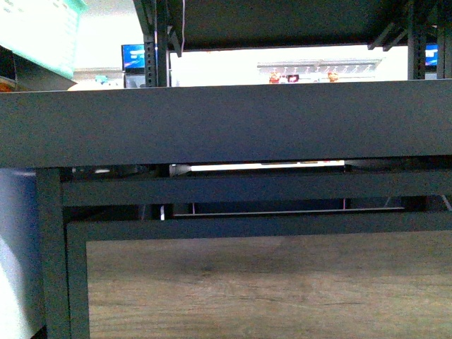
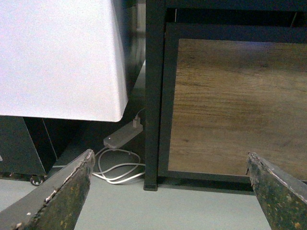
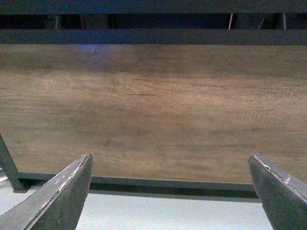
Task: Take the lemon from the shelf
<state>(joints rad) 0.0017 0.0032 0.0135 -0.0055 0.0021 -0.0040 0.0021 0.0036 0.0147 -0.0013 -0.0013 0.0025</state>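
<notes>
The shelf (image 1: 226, 120) is seen close ahead: a broad, matte black metal tier edge, with perforated posts above it and a framed wood-grain panel (image 1: 268, 282) below it. The tier's top is hidden by that raised edge. The left fingers (image 2: 57, 196), dark and scuffed, are spread wide before the shelf's corner post. The right fingers (image 3: 53, 201) are spread wide before its panel.

- A pale floor (image 2: 192, 206) is catching soft light.
- A white cabinet (image 2: 57, 57) is standing nearby.
- A white cable (image 2: 112, 179) is coiling beside a small adapter (image 2: 122, 136).
- A blue screen (image 1: 133, 56) is glowing far behind.
</notes>
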